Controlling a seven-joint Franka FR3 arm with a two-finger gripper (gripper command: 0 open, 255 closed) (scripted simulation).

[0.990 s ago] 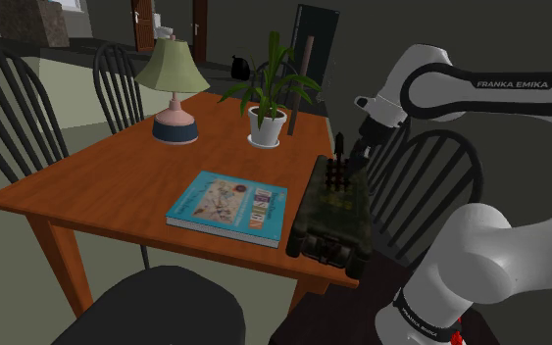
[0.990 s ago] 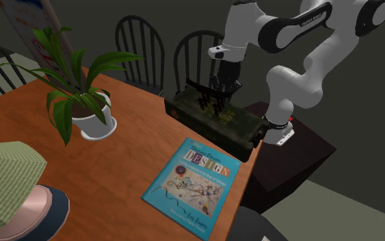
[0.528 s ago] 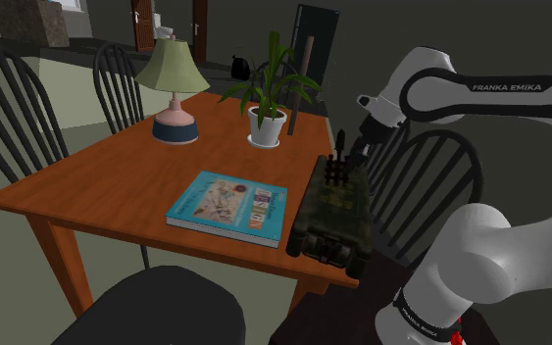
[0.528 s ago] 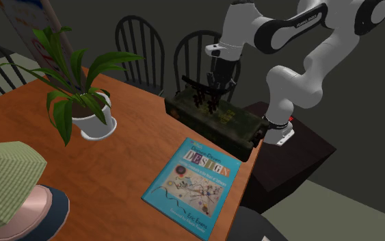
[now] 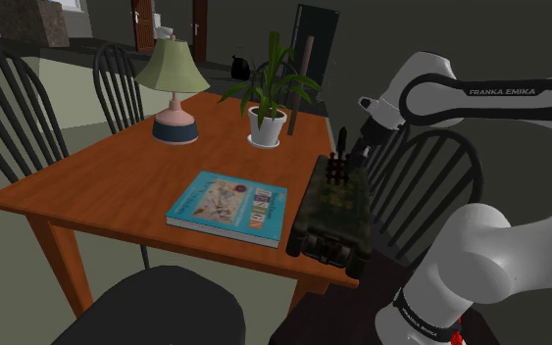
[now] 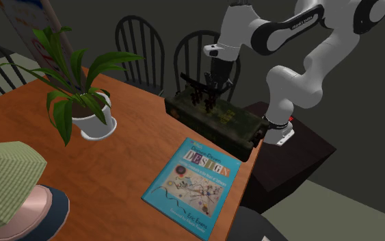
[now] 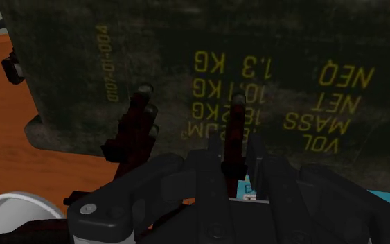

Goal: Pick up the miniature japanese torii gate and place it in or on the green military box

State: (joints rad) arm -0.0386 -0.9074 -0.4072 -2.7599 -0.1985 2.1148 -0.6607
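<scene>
The torii gate (image 6: 198, 90) is small, dark and reddish. It hangs upright from my black gripper (image 6: 210, 83), which is shut on it. It stands over the far end of the green military box (image 6: 226, 124); whether its legs touch the lid I cannot tell. In the shoulder view the torii gate (image 5: 336, 170) sits under the gripper (image 5: 345, 149) above the box (image 5: 334, 212), at the table's edge nearest the stand. In the wrist view the gate's posts (image 7: 136, 125) reach from the gripper (image 7: 236, 156) toward the box lid (image 7: 290, 62) with its yellow lettering.
On the brown table (image 5: 97, 186) a blue book (image 5: 229, 206) lies beside the box. A potted plant (image 5: 267, 123) and a lamp (image 5: 174, 98) stand farther back. Dark spindle chairs (image 5: 14, 98) ring the table, one (image 5: 430, 186) right behind the box.
The gripper has carried the gate along the box lid toward its far end, up and to the left in the second exterior view. It stayed shut on the gate.
</scene>
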